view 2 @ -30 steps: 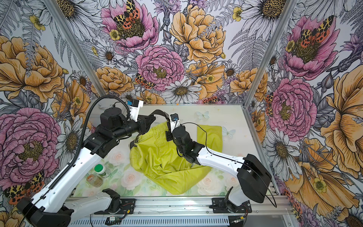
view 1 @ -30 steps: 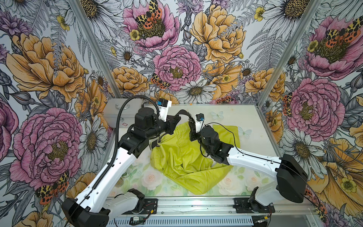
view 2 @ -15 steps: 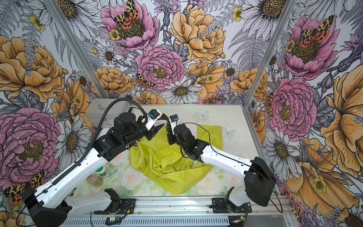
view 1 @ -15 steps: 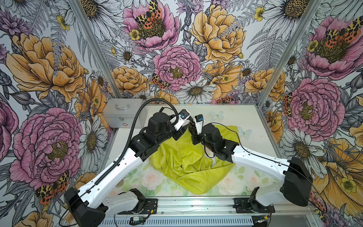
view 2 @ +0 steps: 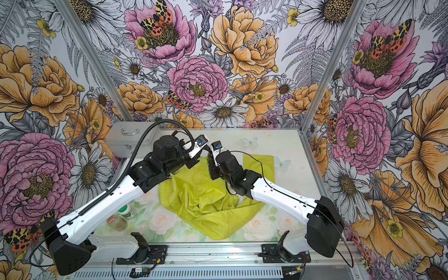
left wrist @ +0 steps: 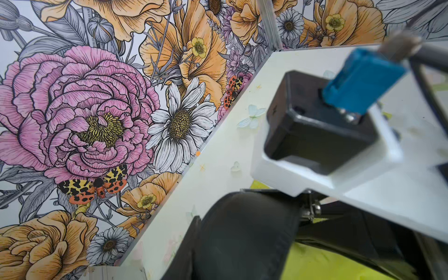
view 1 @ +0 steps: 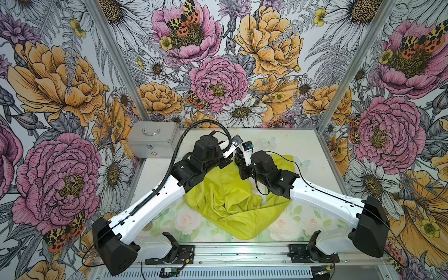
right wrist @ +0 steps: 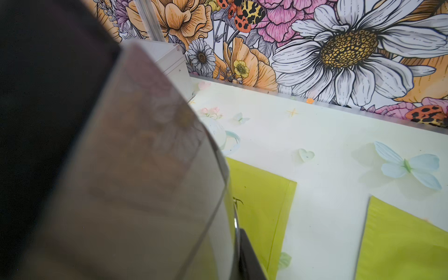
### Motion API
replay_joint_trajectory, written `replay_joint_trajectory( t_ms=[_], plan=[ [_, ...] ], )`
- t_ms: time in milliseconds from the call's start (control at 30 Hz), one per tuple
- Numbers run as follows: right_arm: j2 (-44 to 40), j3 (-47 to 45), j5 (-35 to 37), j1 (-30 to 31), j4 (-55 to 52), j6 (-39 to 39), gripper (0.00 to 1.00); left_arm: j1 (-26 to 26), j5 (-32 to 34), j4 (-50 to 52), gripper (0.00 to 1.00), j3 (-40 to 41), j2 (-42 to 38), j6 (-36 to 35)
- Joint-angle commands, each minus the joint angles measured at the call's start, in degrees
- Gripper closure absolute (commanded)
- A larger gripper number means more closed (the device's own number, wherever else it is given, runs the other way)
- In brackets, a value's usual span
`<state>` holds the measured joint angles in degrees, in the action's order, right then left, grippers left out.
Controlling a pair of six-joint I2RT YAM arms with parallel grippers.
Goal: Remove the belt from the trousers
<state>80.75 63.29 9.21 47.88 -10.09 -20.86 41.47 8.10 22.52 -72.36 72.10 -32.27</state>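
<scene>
Found the trousers [view 1: 225, 201] heaped mid-counter [view 1: 303, 145], bright yellow-green, thin and heavily creased. Noted the long axis running from the near rail toward the back wall. Saw two flat leg ends [right wrist: 261, 194] side by side in the right wrist view, hems squared off and pointing at that wall, with a strip of pale counter between them.

Caught the belt [left wrist: 242, 232] only in the left wrist view: a broad black strap, smooth and leather-like, stitched along one edge, arched up close to the lens over the yellow cloth. Spotted a small silver metal fitting beside it, too blurred to name. Could not tell which way the strap ran.

Met both pincers over the far edge of the heap, nearly touching. Judged the left pincer [view 1: 229, 162] clenched, contents unseen. Could not tell the state of the right pincer [view 1: 240, 160], masked by its own wrist.

Noticed a smooth metal case [view 1: 152, 143] at the counter's far-left corner.
</scene>
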Motion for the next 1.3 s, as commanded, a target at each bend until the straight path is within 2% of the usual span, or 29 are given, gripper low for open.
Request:
replay_joint_trajectory(
  t_ms=[0,33,167,333,500,733,933,1000,1133,1167,1200,1267],
  plan=[
    [-2.43,2.68,-4.8,-1.35,-4.51,-3.85,0.76,-0.48,-1.02,-3.63,1.0,-2.32,-1.42,3.52],
    [-3.21,3.54,-5.48,-1.47,-6.04,-4.38,0.69,-0.68,-1.37,-3.63,1.0,-2.13,-1.71,4.32],
    [-6.1,7.23,-6.11,-1.24,-12.88,-7.37,0.54,-0.95,-2.82,-3.57,1.0,-1.38,-1.66,6.75],
    [-8.13,11.54,-3.06,0.39,-19.75,-8.9,0.45,-0.99,-2.12,-3.45,1.0,-1.57,-0.45,9.45],
    [-9.87,12.58,3.36,1.78,-20.06,-11.67,0.42,-0.91,-1.05,-2.67,1.0,-2.09,-0.03,11.39],
    [-3.78,18.66,5.34,3.04,-22.92,-10.27,0.41,-0.26,1.0,-1.52,1.0,-2.74,0.76,11.45],
    [-1.67,20.31,4.81,3.19,-23.13,-9.77,0.42,0.0,1.39,-1.3,1.0,-2.88,1.03,11.65],
    [-1.48,20.31,5.37,3.23,-23.14,-9.73,0.49,0.08,1.46,-1.2,1.0,-2.88,1.05,11.46],
    [-2.08,20.16,6.52,3.21,-23.05,-9.75,0.74,0.17,1.57,-0.99,1.0,-2.72,0.77,11.44],
    [-2.17,20.26,6.52,3.23,-23.05,-9.65,0.75,0.17,1.57,-0.92,1.0,-2.66,0.77,11.37],
    [-2.26,20.35,6.52,3.2,-23.05,-9.6,0.75,0.19,1.58,-0.97,1.0,-2.6,0.75,11.32],
    [-2.19,20.69,6.45,3.19,-23.05,-9.55,0.64,0.31,1.57,-0.82,1.0,-2.44,0.77,11.36]
  ],
)
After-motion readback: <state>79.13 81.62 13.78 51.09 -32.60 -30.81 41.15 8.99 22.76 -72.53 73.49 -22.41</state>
